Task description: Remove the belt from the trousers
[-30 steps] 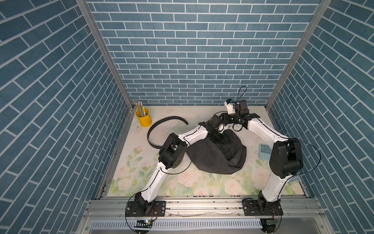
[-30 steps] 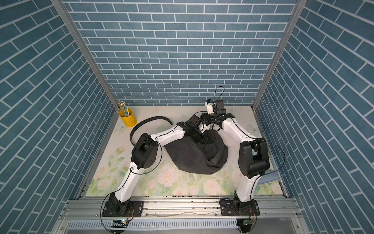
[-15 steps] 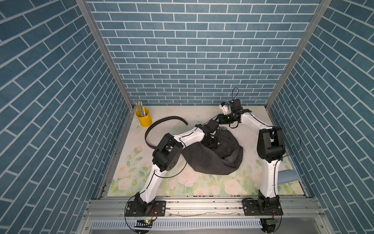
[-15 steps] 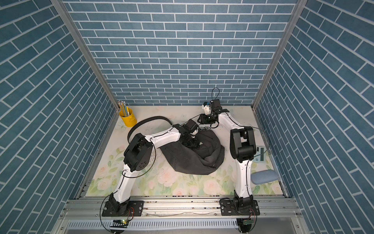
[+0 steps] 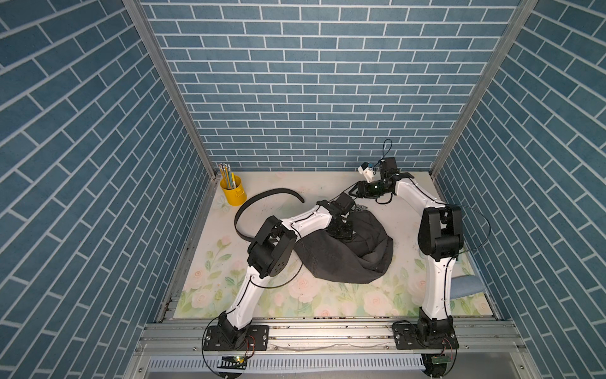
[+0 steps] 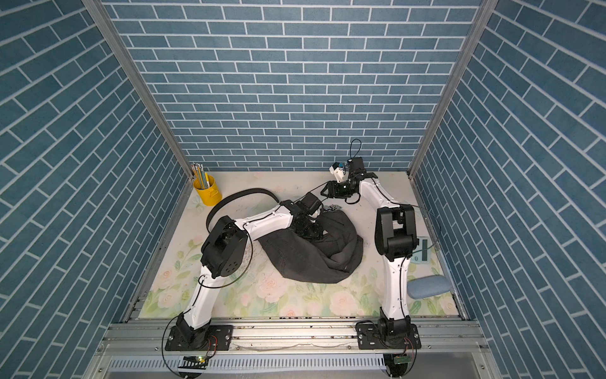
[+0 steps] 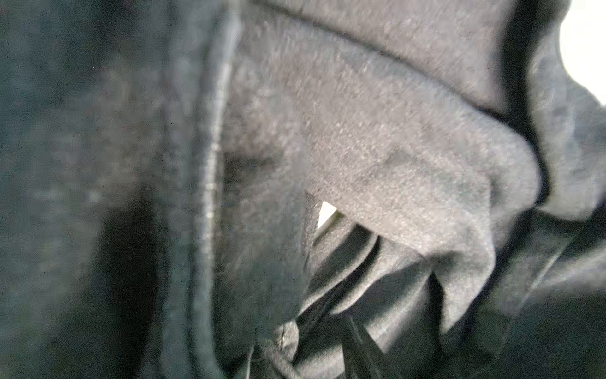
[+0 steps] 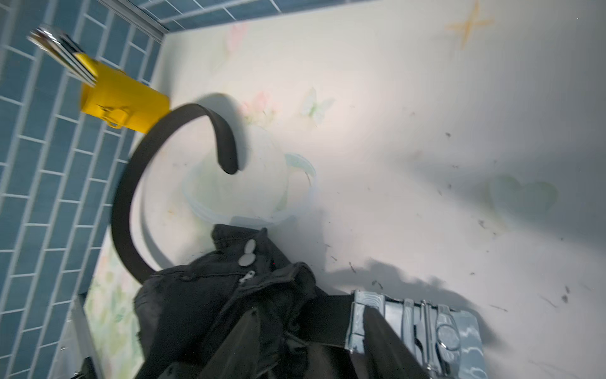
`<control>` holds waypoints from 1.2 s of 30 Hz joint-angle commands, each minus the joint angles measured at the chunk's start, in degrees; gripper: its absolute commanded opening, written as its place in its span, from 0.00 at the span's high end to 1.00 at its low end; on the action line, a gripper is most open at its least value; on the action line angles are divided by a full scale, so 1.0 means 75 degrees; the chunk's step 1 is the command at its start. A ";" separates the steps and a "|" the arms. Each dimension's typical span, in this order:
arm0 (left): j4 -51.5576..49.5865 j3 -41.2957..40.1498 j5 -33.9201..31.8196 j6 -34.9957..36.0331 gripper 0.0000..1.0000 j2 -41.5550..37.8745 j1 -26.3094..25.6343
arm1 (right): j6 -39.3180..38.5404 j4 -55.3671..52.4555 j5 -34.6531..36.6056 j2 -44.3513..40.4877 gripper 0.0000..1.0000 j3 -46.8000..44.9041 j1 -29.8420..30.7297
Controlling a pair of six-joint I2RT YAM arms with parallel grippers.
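- Belt — its free end curls over the tabletop near the yellow cup, and its silver buckle is at the edge of the trousers.
- Left end effector — pressed into the trousers; I cannot tell its state.
- Right end effector — at the buckle; I cannot tell whether it grips.

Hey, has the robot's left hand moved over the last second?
Yes. The left hand has slid over the trousers toward the yellow cup and slightly nearer the front rail.
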 commanded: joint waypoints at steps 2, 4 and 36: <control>-0.0850 0.0290 -0.0602 -0.0267 0.48 0.0148 0.0129 | 0.0804 0.0672 -0.1283 -0.0270 0.47 -0.0204 -0.0382; -0.0860 0.0394 -0.0629 -0.0259 0.48 0.0223 0.0129 | 0.1343 0.1340 -0.2018 -0.0555 0.47 -0.0858 -0.0175; 0.0471 -0.0759 -0.0338 -0.0389 0.46 -0.0025 0.0559 | 0.0642 -0.0202 0.3564 -0.0835 0.49 0.0447 0.2371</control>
